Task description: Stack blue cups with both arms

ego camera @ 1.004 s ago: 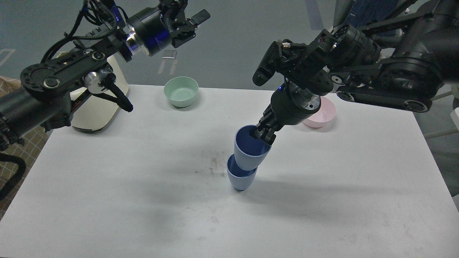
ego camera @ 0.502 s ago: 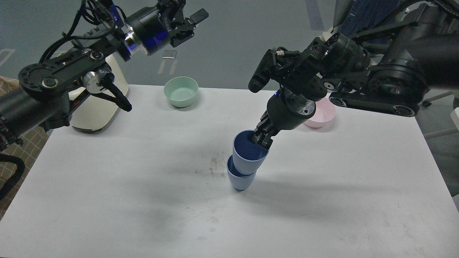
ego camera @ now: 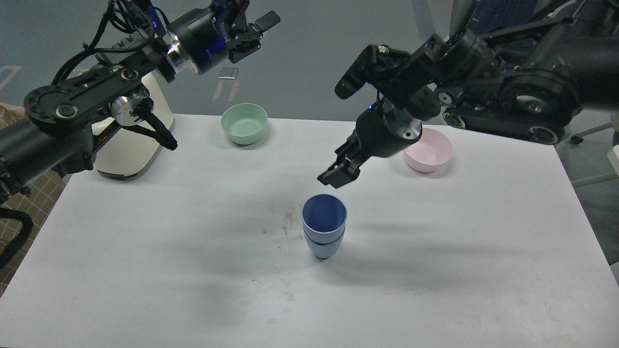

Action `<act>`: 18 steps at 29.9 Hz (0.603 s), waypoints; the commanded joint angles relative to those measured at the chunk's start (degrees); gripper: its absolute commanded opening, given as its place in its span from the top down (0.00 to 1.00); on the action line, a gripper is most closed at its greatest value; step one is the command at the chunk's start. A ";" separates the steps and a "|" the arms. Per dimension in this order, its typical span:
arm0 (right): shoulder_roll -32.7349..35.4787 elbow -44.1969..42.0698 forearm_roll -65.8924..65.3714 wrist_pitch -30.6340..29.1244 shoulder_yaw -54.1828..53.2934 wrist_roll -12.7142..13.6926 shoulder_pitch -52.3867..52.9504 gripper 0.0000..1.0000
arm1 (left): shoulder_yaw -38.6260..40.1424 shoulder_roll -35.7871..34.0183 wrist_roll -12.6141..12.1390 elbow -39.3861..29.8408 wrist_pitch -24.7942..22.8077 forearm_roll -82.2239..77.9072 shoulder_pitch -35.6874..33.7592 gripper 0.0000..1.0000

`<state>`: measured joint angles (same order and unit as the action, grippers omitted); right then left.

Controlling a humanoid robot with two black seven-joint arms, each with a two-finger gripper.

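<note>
Two black arms enter from opposite sides above a white table (ego camera: 145, 270). At far left, the left arm (ego camera: 72, 111) rises from the left edge toward the top of the view, well behind the table's rear edge; its left gripper (ego camera: 251, 29) points right and holds nothing, and whether its fingers are spread or pressed together cannot be told at this angle. Below that arm, a cream-coloured object (ego camera: 130, 154) rests on the table's left rear corner. A mint-green bowl (ego camera: 244, 123) stands near the rear edge, left of centre. At centre, the blue cups (ego camera: 324, 224) stand upright, one nested inside the other, rims nearly level and apart from everything else on the table; faint dark smudges mark the surface just to their left. Above and slightly right of the cups hangs the right gripper (ego camera: 338, 175), clear of the upper rim and holding nothing; its dark fingers cannot be told apart, so their spacing cannot be told. A pale pink bowl (ego camera: 429, 151) sits behind, partly overlapped by the right arm (ego camera: 508, 87), which enters from the upper right.
</note>
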<state>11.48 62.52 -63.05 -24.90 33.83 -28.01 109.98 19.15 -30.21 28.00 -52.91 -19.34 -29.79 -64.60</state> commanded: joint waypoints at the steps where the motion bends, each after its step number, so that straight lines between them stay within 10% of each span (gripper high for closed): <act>1: 5.89 -3.46 6.17 0.91 -4.46 0.01 0.15 0.02 | 1.93 -0.11 0.00 0.35 0.53 0.00 0.26 0.02; 10: 17.17 -10.22 22.35 12.58 -18.87 0.01 -15.30 0.00 | 4.06 0.59 0.00 5.62 0.53 0.88 2.46 0.02; 18: 14.10 -17.17 24.90 22.71 -56.35 0.01 -39.89 0.00 | 9.23 6.29 0.00 16.07 -0.43 9.83 6.23 0.02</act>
<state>27.37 46.83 -39.09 -2.87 -9.22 -27.99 78.22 26.10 -26.18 28.00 -40.29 -19.32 -23.30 -60.30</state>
